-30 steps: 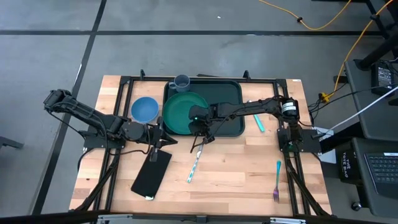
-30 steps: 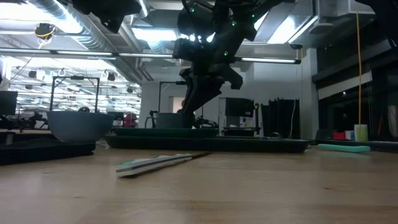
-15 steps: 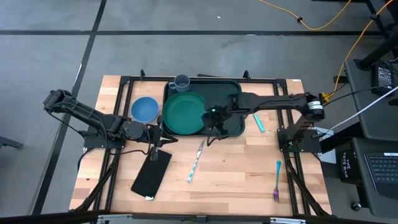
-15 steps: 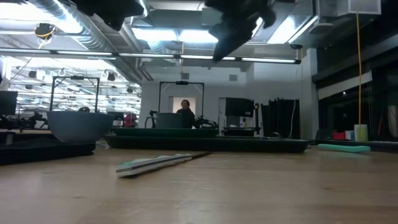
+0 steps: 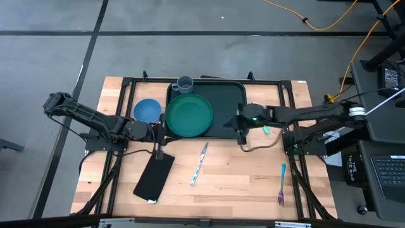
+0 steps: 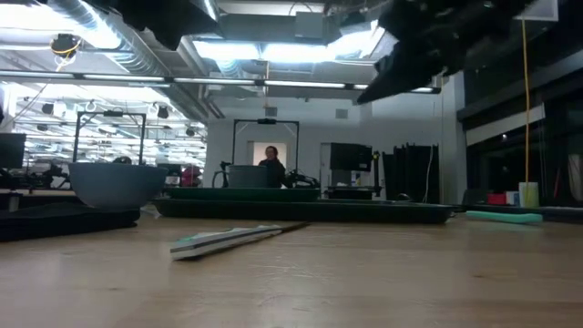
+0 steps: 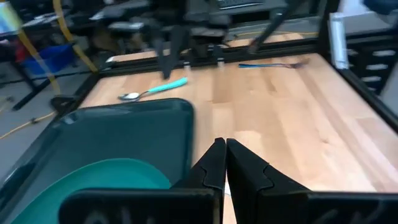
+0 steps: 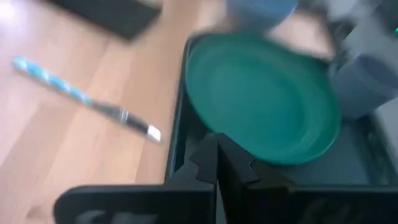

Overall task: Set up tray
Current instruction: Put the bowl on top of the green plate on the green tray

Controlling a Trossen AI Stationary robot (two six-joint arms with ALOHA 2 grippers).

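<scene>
The dark green tray (image 5: 224, 101) lies at the table's far middle. A round green plate (image 5: 188, 115) lies in the tray's left half, and a grey cup (image 5: 185, 83) stands at the tray's far left corner. My right gripper (image 5: 240, 128) is shut and empty, raised over the tray's near right part; in its wrist view (image 8: 217, 158) it looks across the tray at the plate (image 8: 261, 99). My left gripper (image 5: 162, 138) is shut and empty by the tray's near left corner (image 7: 180, 115); its fingers (image 7: 221, 162) touch nothing.
A blue bowl (image 5: 147, 111) stands left of the tray. A flat black rectangle (image 5: 154, 177) and a knife (image 5: 200, 163) lie on the near wood. A teal spoon (image 5: 264, 126) lies right of the tray and a fork (image 5: 281, 183) near the right edge.
My right gripper has risen from the plate's near edge and drawn back toward the table's right edge, passing over the tray's right half. The plate stays lying in the tray.
</scene>
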